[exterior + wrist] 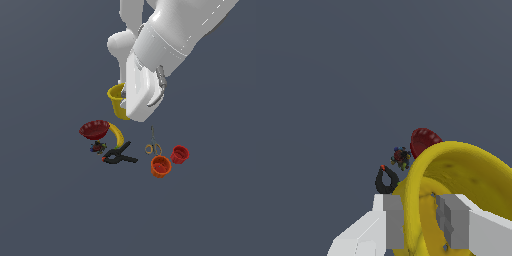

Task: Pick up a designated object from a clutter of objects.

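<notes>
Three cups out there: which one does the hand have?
The yellow cup. The hand grips its rim, one finger inside and one outside. The orange cup and red cup sit untouched beside the scissors.

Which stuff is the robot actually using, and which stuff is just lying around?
Using:
- yellow cup, its wall pinched between the fingers
- gripper

Just lying around:
- dark red bowl
- banana
- black clamp
- tiny toy
- scissors
- orange cup
- red cup
</notes>
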You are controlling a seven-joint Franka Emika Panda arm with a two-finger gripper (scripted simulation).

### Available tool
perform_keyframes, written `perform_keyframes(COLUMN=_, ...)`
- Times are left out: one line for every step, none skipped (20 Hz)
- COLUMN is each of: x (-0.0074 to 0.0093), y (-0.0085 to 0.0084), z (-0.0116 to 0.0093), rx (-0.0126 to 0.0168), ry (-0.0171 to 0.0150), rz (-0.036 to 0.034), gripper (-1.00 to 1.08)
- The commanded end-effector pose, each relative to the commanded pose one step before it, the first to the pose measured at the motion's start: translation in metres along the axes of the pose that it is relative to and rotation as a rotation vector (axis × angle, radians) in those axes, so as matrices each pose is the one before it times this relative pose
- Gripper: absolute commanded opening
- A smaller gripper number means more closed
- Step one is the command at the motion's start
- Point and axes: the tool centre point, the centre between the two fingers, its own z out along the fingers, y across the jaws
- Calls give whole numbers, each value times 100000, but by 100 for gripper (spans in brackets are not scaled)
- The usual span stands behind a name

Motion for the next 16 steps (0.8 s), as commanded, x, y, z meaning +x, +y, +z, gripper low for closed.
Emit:
perform_keyframes(x=803, y=-552, z=-1319, rx=144, ry=-42, rz=-56, gripper=-100)
perform_keyframes(x=257, y=-186, z=-387, rx=0, ry=0, rz=0, gripper=-100)
perform_keyframes(x=234, y=-172, z=-351, rx=0, ry=0, rz=0, gripper=-100)
perform_keyframes(x=213, y=-160, z=-320, rx=0, ry=0, rz=0, gripper=-100)
perform_keyframes(x=193, y=-146, z=-290, rx=0, ry=0, rz=0, gripper=-100)
perform_keyframes(x=147, y=-117, z=-299, rx=48, ry=47, rz=-14, gripper=-100)
perform_keyframes(x=154, y=-119, z=-231, rx=0, ry=0, rz=0, gripper=-100)
perform_keyframes(x=136, y=-106, z=-203, rx=0, ry=0, rz=0, gripper=-100)
perform_keyframes(x=113, y=-71, z=-210, rx=39, ry=49, rz=29, gripper=-100)
perform_keyframes(x=99, y=-82, z=-149, rx=0, ry=0, rz=0, gripper=-100)
perform_keyframes(x=80, y=-71, z=-122, rx=0, ry=0, rz=0, gripper=-100)
perform_keyframes(x=86, y=-38, z=-113, rx=16, ry=27, rz=61, gripper=-100)
perform_keyframes(x=45, y=-49, z=-72, rx=0, ry=0, rz=0, gripper=-100)
perform_keyframes(x=56, y=-16, z=-61, rx=13, ry=22, rz=64, gripper=-100)
perform_keyframes(x=15, y=-24, z=-27, rx=0, ry=0, rz=0, gripper=-100)
perform_keyframes(x=4, y=-8, z=-8, rx=0, ry=0, rz=0, gripper=-100)
